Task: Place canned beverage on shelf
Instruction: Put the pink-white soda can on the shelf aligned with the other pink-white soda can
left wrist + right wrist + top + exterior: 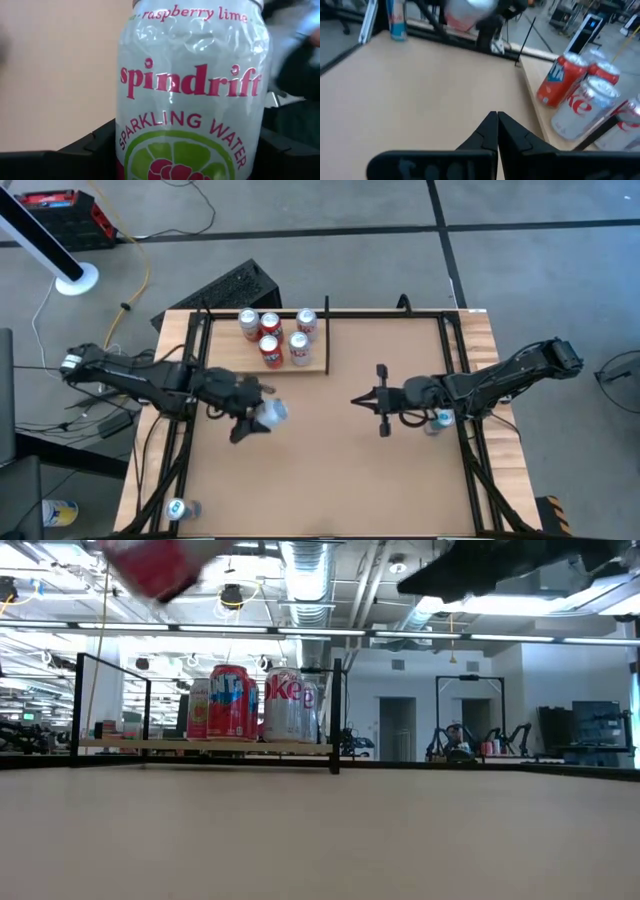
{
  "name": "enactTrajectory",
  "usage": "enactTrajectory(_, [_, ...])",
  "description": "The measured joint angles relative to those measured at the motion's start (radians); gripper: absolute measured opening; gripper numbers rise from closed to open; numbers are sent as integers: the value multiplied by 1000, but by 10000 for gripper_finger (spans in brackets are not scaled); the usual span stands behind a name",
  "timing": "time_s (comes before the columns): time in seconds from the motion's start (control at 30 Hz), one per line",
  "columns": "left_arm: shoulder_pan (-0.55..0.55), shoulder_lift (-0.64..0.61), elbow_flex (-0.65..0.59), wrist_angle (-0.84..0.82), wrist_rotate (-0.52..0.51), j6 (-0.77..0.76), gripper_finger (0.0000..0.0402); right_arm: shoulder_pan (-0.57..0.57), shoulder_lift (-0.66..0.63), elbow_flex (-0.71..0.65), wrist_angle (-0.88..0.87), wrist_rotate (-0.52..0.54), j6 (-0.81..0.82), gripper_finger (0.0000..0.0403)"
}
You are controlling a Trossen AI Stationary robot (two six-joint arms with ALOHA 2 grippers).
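A silver can of raspberry lime sparkling water is the canned beverage, and my left gripper is shut on it above the table's left half. In the low view the can shows blurred, high above the tabletop. The shelf, a pale wood panel edged with black rods, lies at the far side and bears several red and silver cans standing upright on their bases. My right gripper hovers shut over the table's middle right, pointing toward the left, with nothing in it. My left gripper pinches the can's lower side wall between its two fingers, one on each side. The fingers come from the table's left, slanting a little downward. The can is lifted clear of the table and tilted, its silver top toward the right.
A blue and silver can stands at the table's near left corner, and another can stands under my right arm. Black frame rails run along the table's sides. Bare brown tabletop lies between the arms and the near edge.
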Motion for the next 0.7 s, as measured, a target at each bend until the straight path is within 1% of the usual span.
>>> enactTrajectory(0.1, [-85,19,-49,207,-98,170,271,0,32,1,86,-26,-26,27])
enactTrajectory(0.13, [-102,35,-85,290,-117,207,271,0,46,0,116,-53,-46,27])
enactTrajectory(0.2, [-114,74,-159,474,-122,279,271,-1,103,1,245,-134,-93,27])
enactTrajectory(0.27, [-112,103,-228,652,-122,321,271,0,172,1,368,-188,-137,27])
enactTrajectory(0.33, [-97,122,-276,835,-147,336,271,-1,248,1,513,-201,-168,27])
enactTrajectory(0.4, [-76,125,-313,982,-183,331,271,-2,321,13,638,-202,-189,26])
enactTrajectory(0.47, [-55,116,-335,1062,-205,323,271,-3,373,38,695,-207,-204,22])
enactTrajectory(0.53, [-41,99,-354,1099,-223,303,271,-2,429,98,741,-211,-205,18])
enactTrajectory(0.6, [-32,86,-365,1117,-246,294,271,1,478,149,740,-200,-201,15])
enactTrajectory(0.63, [-29,75,-370,1118,-252,294,271,8,509,181,751,-158,-196,15])
enactTrajectory(0.7, [-28,62,-379,1109,-265,295,271,29,561,212,774,-20,-231,15])
